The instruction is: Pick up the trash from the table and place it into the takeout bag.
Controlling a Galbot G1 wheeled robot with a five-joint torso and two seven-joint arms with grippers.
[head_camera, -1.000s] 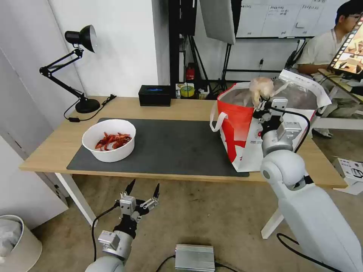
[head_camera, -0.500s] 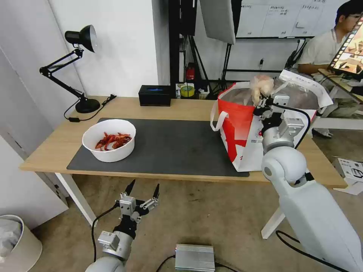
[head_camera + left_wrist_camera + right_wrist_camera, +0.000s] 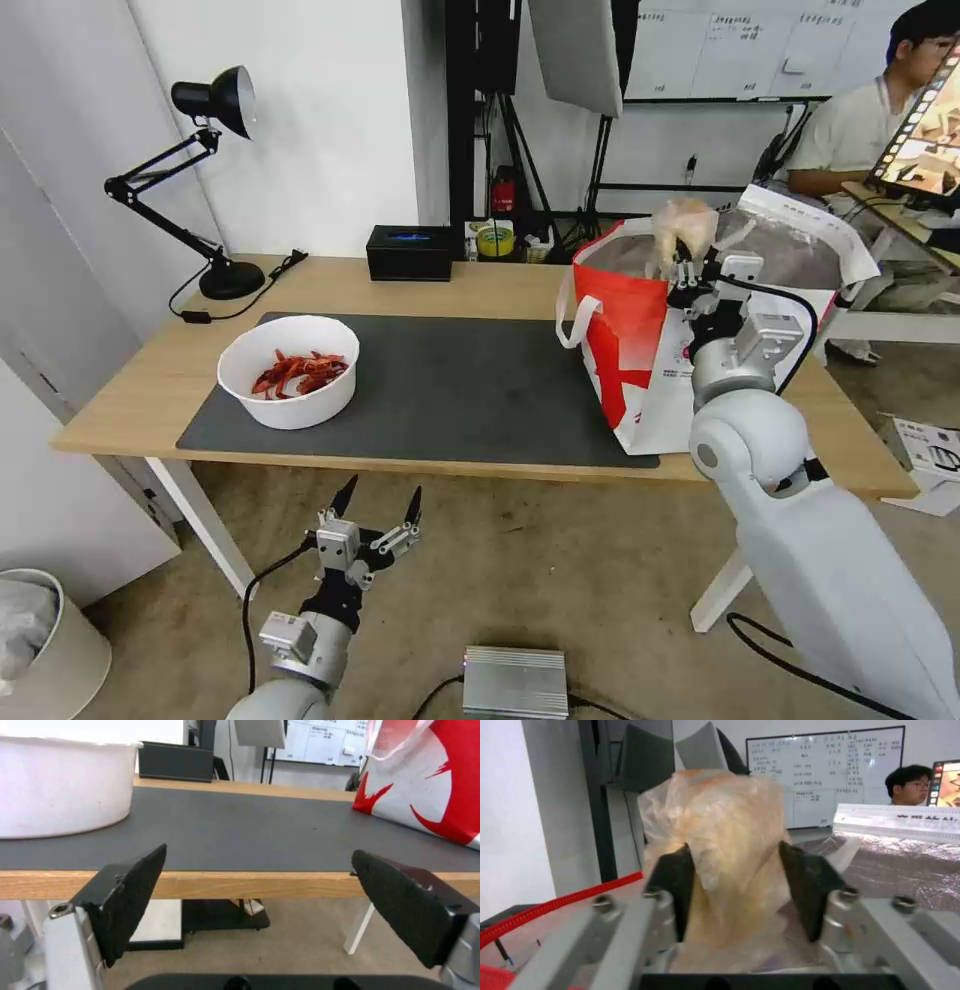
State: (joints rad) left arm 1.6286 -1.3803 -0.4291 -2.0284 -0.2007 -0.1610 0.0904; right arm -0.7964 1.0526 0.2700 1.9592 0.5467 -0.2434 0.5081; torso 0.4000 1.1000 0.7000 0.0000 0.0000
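Above the takeout bag (image 3: 640, 330), the right gripper (image 3: 690, 270) releases the clear bag (image 3: 720, 832); soft, light, likely slippery. Left gripper (image 3: 378, 500) idles in front of the table (image 3: 130, 380), fingers apart.

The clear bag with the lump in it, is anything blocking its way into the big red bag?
Nothing visible does. The right tool releases the clear bag at the open top of the takeout bag, at its near rim. The foil-lined mouth gapes open right behind it.

One white round bowl of red crayfish shells (image 3: 288, 372), one clear plastic bag with a beige lump (image 3: 684, 226), one red-and-white foil-lined takeout bag (image 3: 625, 330).
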